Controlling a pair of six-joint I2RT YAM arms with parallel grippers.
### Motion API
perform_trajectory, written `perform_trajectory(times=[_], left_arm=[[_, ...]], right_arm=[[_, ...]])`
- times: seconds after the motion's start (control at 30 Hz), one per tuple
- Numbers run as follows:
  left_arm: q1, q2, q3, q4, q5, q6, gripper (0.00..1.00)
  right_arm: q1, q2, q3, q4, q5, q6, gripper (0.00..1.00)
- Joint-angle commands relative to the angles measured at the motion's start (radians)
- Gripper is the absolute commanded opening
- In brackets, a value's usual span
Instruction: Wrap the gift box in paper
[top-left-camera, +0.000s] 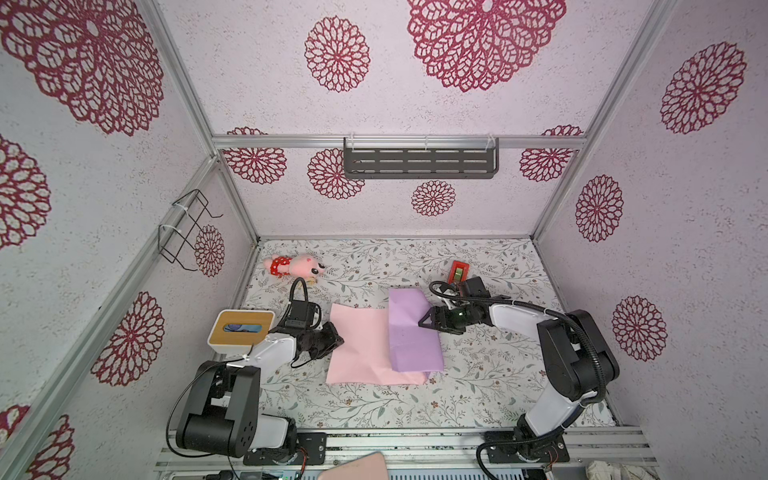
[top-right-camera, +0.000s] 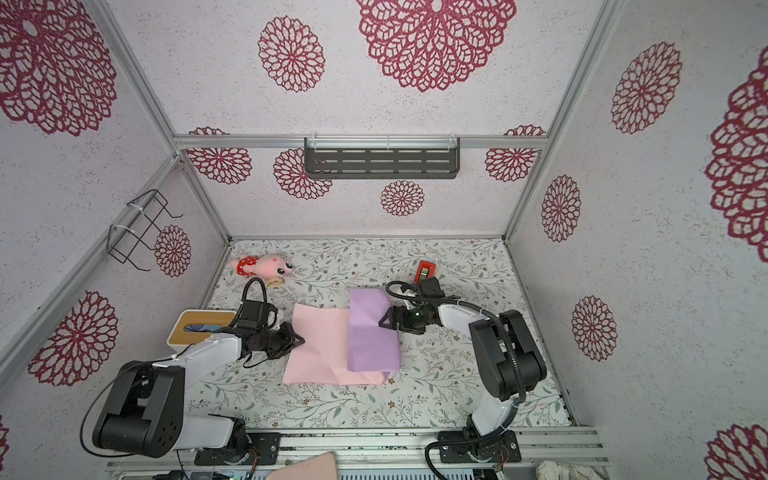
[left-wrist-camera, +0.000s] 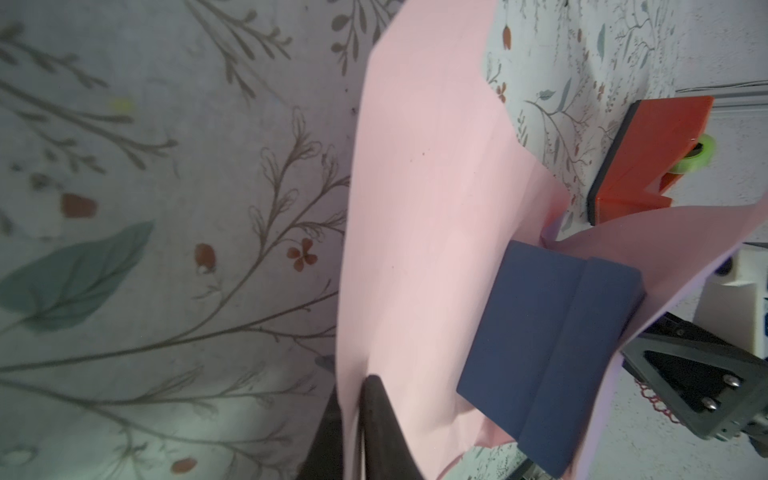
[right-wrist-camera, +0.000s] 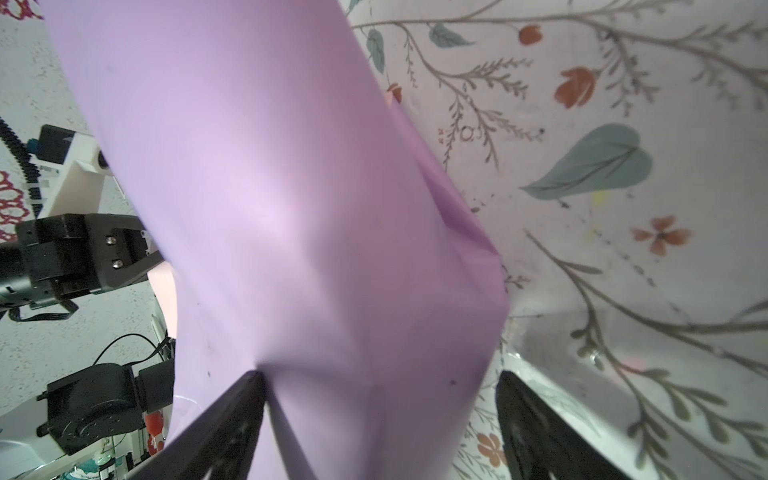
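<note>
The paper (top-left-camera: 357, 345) lies mid-table, pink face up, with a lilac flap (top-left-camera: 411, 332) folded over its right part. The navy gift box (left-wrist-camera: 548, 353) shows only in the left wrist view, standing on the pink face under the raised flap. The flap hides it in both top views. My left gripper (top-left-camera: 338, 338) (left-wrist-camera: 353, 386) is shut on the paper's left edge, which runs between its jaws. My right gripper (top-left-camera: 428, 322) (right-wrist-camera: 380, 378) stands open at the flap's right side. One finger (right-wrist-camera: 245, 399) rests on the lilac face. The other finger (right-wrist-camera: 523, 411) is clear of it, over the table.
A red tape dispenser (top-left-camera: 458, 270) sits behind the right gripper. A white tissue box with a wooden top (top-left-camera: 241, 328) stands beside the left arm. A pink plush toy (top-left-camera: 295, 265) lies at the back left. The floral table (top-left-camera: 374, 399) is walled on three sides.
</note>
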Motion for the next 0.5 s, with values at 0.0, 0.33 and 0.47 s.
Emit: perform_trajectory(times=[0.0, 0.33, 0.47], left_arm=[[-0.012, -0.055, 0.055, -0.010, 0.055, -0.020, 0.07], [-0.254, -0.059, 0.274, -0.175, -0.133, -0.106, 0.04], [-0.352, -0.007, 0.362, -0.230, -0.215, -0.100, 0.04]], right_arm=[[0.009, 0.053, -0.027, -0.113, 0.143, -0.043, 0.87], [0.009, 0.061, -0.024, -0.110, 0.139, -0.040, 0.87], [0.010, 0.062, -0.024, -0.111, 0.138, -0.039, 0.87]])
